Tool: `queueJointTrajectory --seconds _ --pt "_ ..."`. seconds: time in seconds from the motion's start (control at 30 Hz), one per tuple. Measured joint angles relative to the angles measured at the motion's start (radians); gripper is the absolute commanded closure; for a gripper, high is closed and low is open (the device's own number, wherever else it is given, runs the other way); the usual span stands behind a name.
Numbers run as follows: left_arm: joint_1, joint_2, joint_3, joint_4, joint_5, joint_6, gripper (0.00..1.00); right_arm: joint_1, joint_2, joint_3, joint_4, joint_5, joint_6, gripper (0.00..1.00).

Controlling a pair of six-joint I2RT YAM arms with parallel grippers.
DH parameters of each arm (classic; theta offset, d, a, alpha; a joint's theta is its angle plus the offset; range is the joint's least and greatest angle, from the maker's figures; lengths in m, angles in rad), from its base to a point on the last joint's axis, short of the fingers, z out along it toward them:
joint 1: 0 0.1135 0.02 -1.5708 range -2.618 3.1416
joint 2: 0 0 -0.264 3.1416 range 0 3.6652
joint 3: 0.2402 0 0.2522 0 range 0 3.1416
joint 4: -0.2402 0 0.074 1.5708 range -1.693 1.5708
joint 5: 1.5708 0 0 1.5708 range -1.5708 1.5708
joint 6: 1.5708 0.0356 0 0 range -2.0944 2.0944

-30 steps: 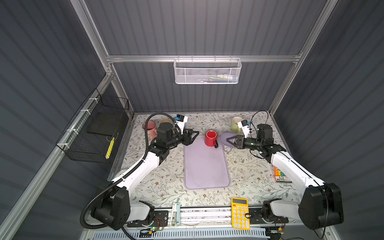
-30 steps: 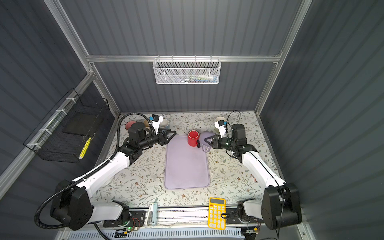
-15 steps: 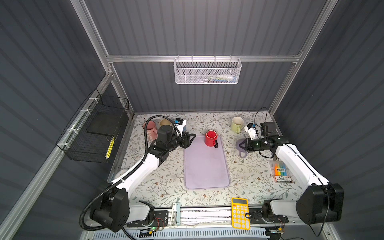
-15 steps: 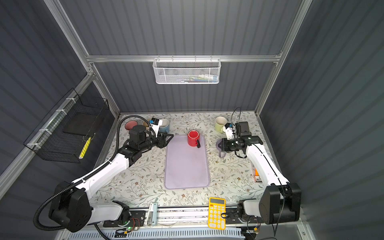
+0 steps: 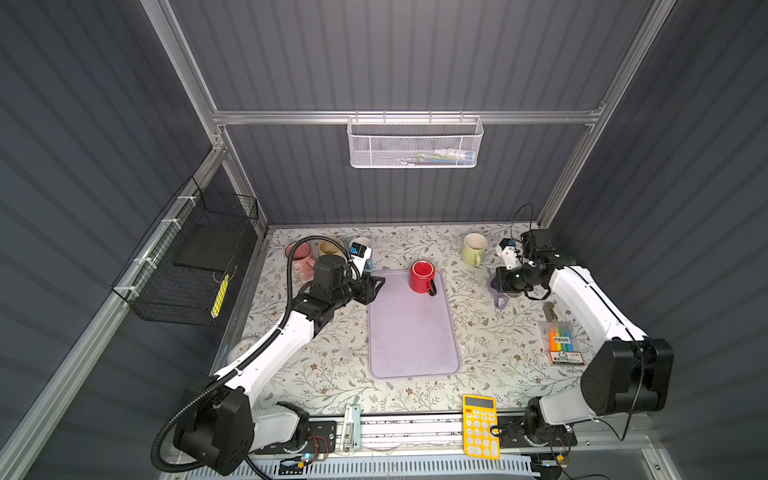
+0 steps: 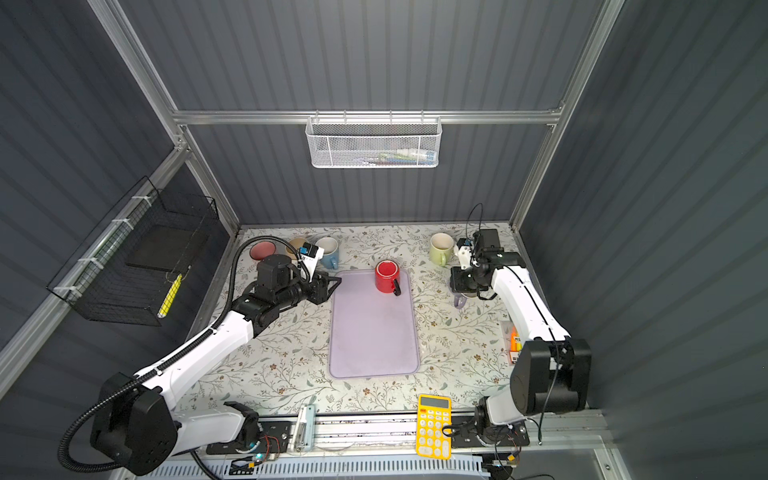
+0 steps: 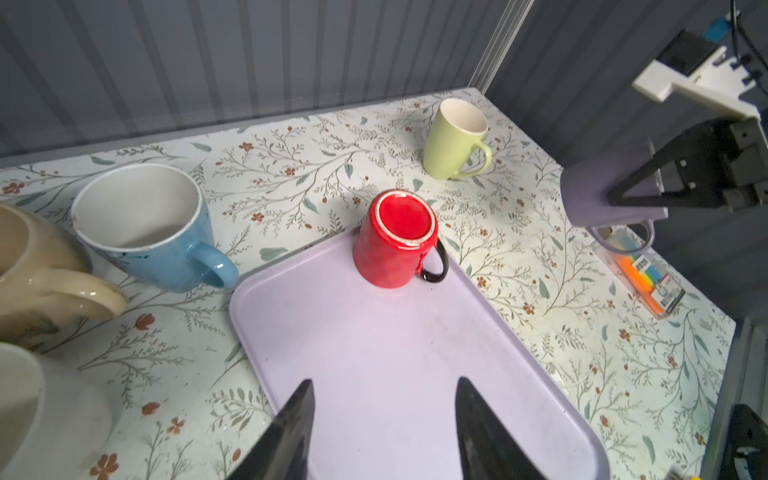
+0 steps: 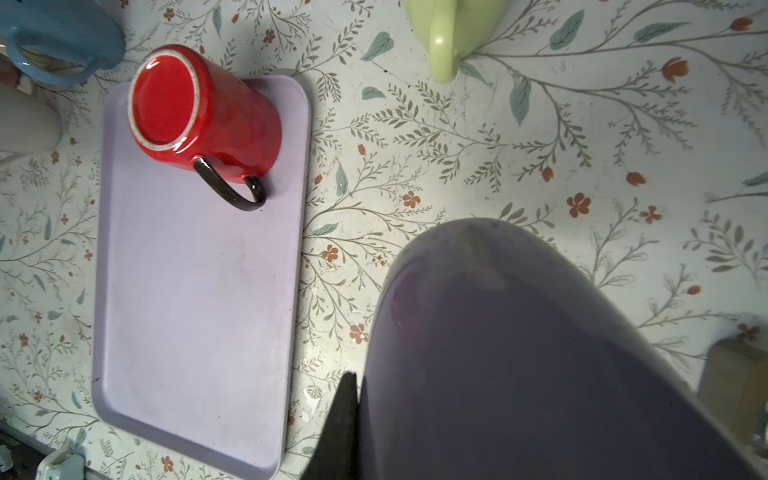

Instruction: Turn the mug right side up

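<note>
Both top views show the right tool [image 5: 505, 284] clenched on a purple mug [image 5: 500, 297] over the bench [image 5: 332, 357], well to the right of the lilac tray [image 5: 411, 345]. Seen from the left wrist, the purple mug [image 7: 602, 199] hangs clear of the floral bench [image 7: 324, 166], lying roughly on its side with its handle underneath. One of the right tool's black fingers [image 7: 631, 191] lies against its outer wall, and its mouth is hidden. From the right wrist, the purple mug [image 8: 519, 353] fills much of the frame.

A red mug [image 5: 422, 276] stands upside down, base up, at the tray's far right corner, its black handle turned toward the near right. The left tool [image 5: 380, 282] hovers over the tray's far left corner, released and empty, pointing across at the red mug [image 7: 395, 241]. Only bare tray [image 7: 395, 353] lies between them.

A green mug [image 5: 473, 249] stands upright at the back, near the purple mug and between it and the red one. A blue mug [image 6: 328, 251], a beige mug [image 5: 328, 248] and a pink mug [image 5: 300, 255] cluster upright at the back left, just behind the left wrist. A highlighter pack [image 5: 561, 343] lies on the bench beside the right arm, and a yellow calculator [image 5: 481, 426] lies at the front edge. A white mesh basket [image 5: 415, 143] hangs on the back wall and a black wire basket [image 5: 195, 266] on the left wall.
</note>
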Motion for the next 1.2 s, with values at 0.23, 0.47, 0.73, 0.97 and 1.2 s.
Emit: queueJointTrajectory --seconds 0.23,0.47,0.73,0.97,1.2 --pt "-0.063 -0.004 0.000 -0.095 -0.056 0.045 0.45 -0.014 0.159 0.140 -0.058 0.055 -0.048 1.00" --pt "-0.093 -0.023 0.000 -0.121 -0.080 0.043 0.46 -0.047 0.300 0.325 -0.117 0.088 -0.096 1.00" --pt "-0.108 -0.030 -0.011 -0.139 -0.105 0.024 0.45 -0.084 0.460 0.494 -0.145 0.093 -0.129 1.00" --pt "-0.134 -0.042 -0.011 -0.151 -0.108 -0.006 0.45 -0.095 0.586 0.608 -0.159 0.089 -0.146 1.00" --pt "-0.173 -0.042 -0.011 -0.157 -0.122 -0.036 0.45 -0.112 0.698 0.761 -0.182 0.079 -0.164 1.00"
